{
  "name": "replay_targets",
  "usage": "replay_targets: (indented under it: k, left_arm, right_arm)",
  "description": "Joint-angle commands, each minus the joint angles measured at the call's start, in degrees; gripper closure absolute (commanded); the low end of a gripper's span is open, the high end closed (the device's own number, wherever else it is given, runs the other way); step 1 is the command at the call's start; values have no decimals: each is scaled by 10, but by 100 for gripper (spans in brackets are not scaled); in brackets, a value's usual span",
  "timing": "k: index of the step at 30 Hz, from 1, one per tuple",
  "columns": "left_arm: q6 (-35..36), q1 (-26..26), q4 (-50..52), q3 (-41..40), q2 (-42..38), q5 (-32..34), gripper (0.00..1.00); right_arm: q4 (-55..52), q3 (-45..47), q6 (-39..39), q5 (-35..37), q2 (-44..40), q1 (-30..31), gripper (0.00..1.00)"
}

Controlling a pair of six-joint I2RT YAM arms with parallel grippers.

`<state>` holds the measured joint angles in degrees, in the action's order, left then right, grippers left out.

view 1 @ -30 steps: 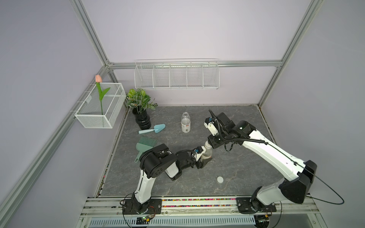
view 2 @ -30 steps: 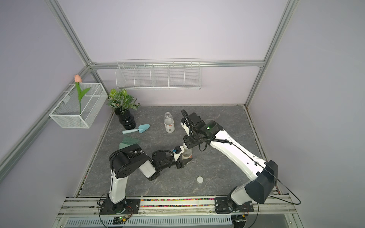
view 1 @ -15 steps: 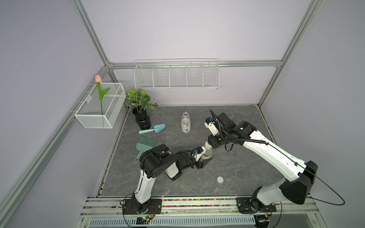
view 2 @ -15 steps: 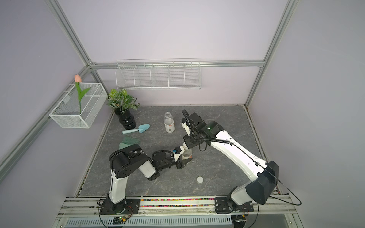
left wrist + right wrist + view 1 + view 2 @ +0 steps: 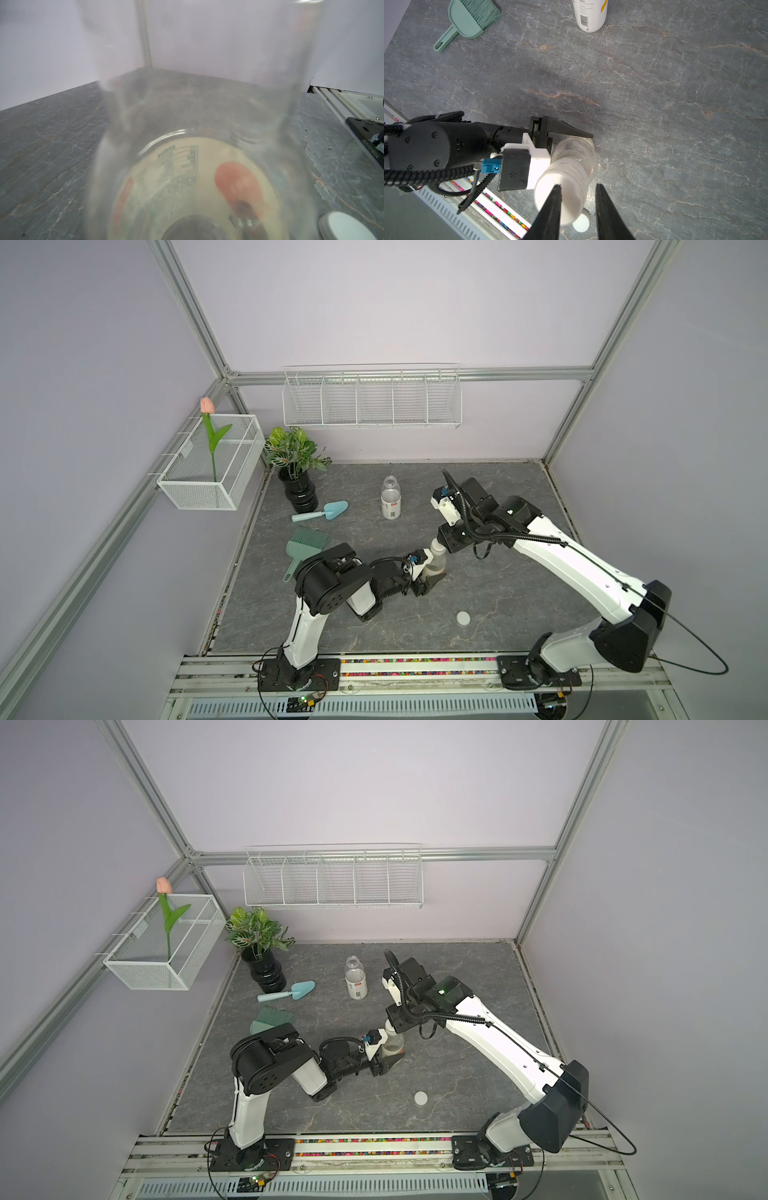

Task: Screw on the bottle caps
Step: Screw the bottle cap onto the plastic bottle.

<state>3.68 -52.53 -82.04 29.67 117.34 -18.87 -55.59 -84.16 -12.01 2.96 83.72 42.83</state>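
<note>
Now clamping the orange-marked bottle (image 5: 434, 568) upright on the worktop (image 5: 519, 497) in the left jaws. Poised at its white cap (image 5: 571, 199) with the right jaws narrowly parted, not clamped.

Both top views look steeply down from high above, on the arm-base side of the orange-marked bottle (image 5: 435, 566), facing the back wall. They stand far off, cover the whole tabletop (image 5: 519, 605) and overlap almost completely. The left wrist view sits nearly against that bottle and looks roughly level through its clear wall toward a corner post (image 5: 145, 31). The loose cap (image 5: 349, 227) shows just beside the bottle. The right wrist view looks down along the right fingers (image 5: 548, 214) onto the bottle's top from close above. It shares with both top views the bottle, the loose cap, the green brush (image 5: 473, 16) and the white-labelled bottle (image 5: 591, 14).
</note>
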Motion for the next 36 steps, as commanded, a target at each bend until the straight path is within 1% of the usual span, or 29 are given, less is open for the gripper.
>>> replay_targets:
  k: [1, 8, 20, 27, 36]
  left_arm:
    - [7, -4, 34, -15, 20, -2, 33]
    - [8, -5, 34, -15, 18, -2, 33]
    - [8, -5, 32, -17, 17, -1, 33]
    - [9, -5, 32, -17, 16, 0, 33]
    - [8, -5, 31, -17, 15, -1, 33]
  right_arm:
    - [3, 11, -11, 2, -14, -3, 70]
    - [22, 13, -12, -1, -14, -3, 71]
    - [26, 19, -12, 1, -7, -3, 69]
    - [38, 38, -14, -1, -9, -3, 70]
    - [49, 35, -14, 6, -24, -4, 69]
